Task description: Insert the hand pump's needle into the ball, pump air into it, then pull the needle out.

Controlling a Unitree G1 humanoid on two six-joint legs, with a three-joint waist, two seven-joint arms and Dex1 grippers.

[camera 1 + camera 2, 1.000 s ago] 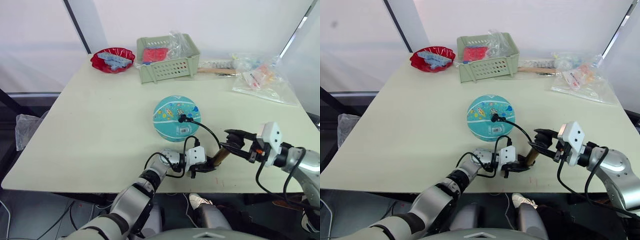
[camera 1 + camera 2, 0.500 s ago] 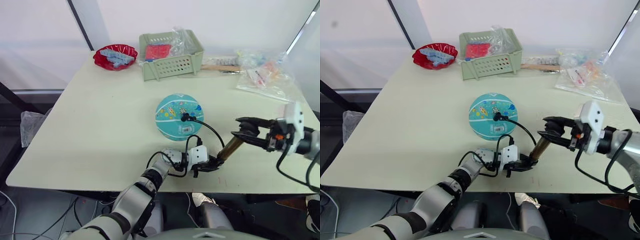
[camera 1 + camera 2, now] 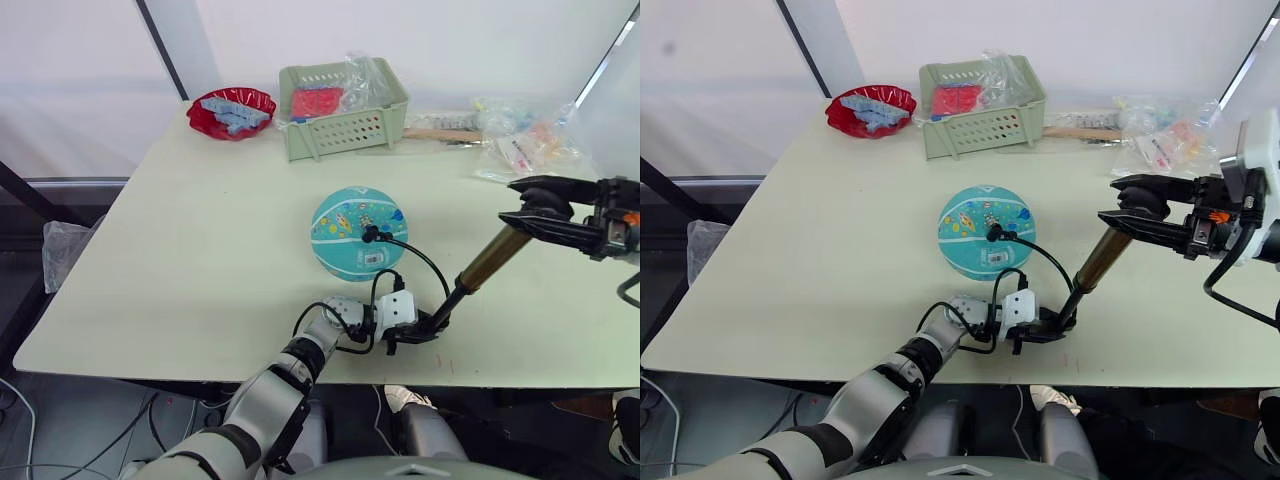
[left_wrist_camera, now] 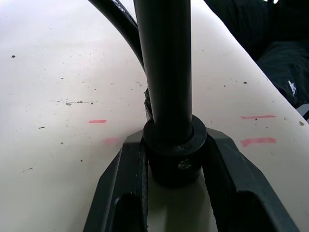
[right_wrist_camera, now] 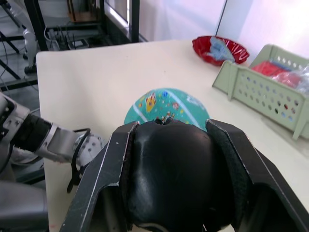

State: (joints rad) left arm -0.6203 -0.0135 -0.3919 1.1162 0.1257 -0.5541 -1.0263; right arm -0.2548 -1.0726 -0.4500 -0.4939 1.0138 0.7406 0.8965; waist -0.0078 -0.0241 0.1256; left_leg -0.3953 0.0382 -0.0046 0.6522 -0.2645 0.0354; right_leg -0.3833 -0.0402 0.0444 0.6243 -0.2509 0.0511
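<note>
The teal ball [image 3: 357, 232] rests mid-table. The black fitting [image 3: 370, 235] at the end of the hose [image 3: 428, 268] sits against the ball's top, and the needle itself is hidden. The hand pump [image 3: 490, 260] slants up to the right, drawn out long, with a black rod [image 3: 450, 300] showing below its brass barrel. My left gripper [image 3: 418, 330] is shut on the pump's lower black end, low on the table near the front edge; the black collar [image 4: 175, 159] is clamped between its fingers [image 4: 231, 179]. My right gripper [image 3: 540, 212] is shut on the pump's black handle [image 5: 169, 179].
A green basket [image 3: 343, 112] and a red bowl [image 3: 231, 112] stand at the table's back. Clear plastic bags [image 3: 530, 145] lie at the back right. The table's front edge [image 3: 200, 368] runs just on the near side of my left gripper.
My right gripper has moved up and to the right with the handle, drawing the pump out so the black rod shows. The left gripper and the ball have stayed put.
</note>
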